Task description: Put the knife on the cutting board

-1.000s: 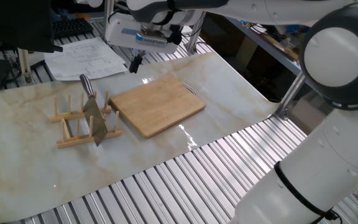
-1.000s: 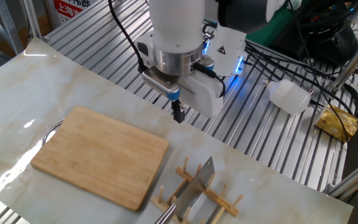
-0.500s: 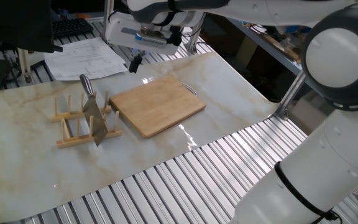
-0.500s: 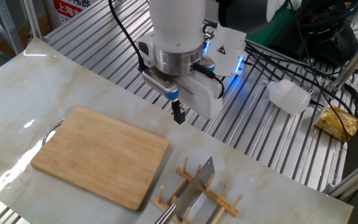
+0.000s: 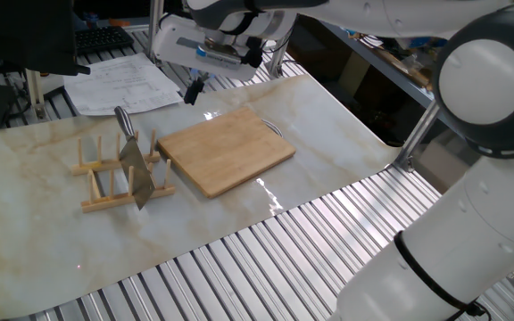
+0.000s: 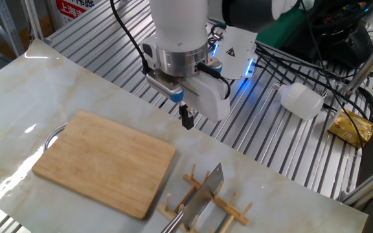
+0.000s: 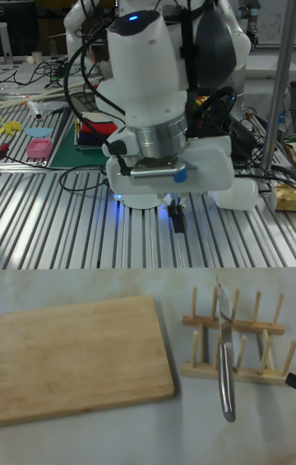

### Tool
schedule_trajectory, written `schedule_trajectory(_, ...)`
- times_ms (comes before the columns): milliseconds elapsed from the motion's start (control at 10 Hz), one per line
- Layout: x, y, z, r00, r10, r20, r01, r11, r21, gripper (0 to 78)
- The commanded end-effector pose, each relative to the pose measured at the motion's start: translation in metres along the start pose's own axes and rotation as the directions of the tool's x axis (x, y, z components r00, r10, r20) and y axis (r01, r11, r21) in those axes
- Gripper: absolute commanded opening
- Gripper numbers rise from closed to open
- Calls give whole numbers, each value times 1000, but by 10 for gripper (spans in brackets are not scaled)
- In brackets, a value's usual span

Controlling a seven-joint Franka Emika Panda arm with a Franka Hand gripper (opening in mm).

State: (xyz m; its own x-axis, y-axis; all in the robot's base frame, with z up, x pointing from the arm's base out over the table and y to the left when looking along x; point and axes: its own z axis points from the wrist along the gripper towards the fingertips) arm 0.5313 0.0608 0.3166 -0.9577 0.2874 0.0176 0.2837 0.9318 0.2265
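Gripper (image 6: 186,118) hangs with its jaws drawn narrow and nothing between them, above the marbled sheet, near the gap between board and rack. Over the last second almost nothing has changed. My wrist has leaned a touch to one side while the fingertips have stayed nearly where they were, and neither knife nor board has stirred. So I judge the task not really begun, with the reach toward the knife all ahead of me. The knife (image 5: 135,165) stands in the peg rack (image 5: 105,192), blade down between the dowels and handle slanting up and out (a fair place to take hold, I think). The rack sits just beside the board (image 5: 226,152), apart from it by a thin strip of sheet. The board lies flat and bare, its metal loop (image 5: 275,129) on the side away from the rack. As for room, the air between me and the handle looks open, and the dowels around the blade are the only close company. I would lift the blade straight up out of the pegs before swinging it over. The papers (image 5: 123,82) lie behind the rack, well apart from that path.
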Motion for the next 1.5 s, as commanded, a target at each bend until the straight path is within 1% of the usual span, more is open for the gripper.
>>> schedule_trajectory(100,-1,3,4,1000,-2,-9,2,1000,12,0)
schedule_trajectory(200,-5,10,18,1000,-4,-3,4,1000,11,0)
schedule_trajectory(400,-10,16,34,1000,-6,-3,6,1000,12,0)
schedule_trajectory(500,-11,19,42,1000,-23,-1,23,1000,14,0)
schedule_trajectory(700,-15,23,57,999,-50,4,49,998,31,0)
schedule_trajectory(900,-17,25,68,998,-59,0,59,998,29,0)
schedule_trajectory(1000,-19,27,80,998,-65,4,64,997,29,0)
schedule_trajectory(1100,-19,27,80,998,-65,4,65,997,29,0)
schedule_trajectory(1200,-20,29,95,998,-67,11,67,997,26,0)
schedule_trajectory(1500,-19,35,114,997,-70,18,70,997,24,0)
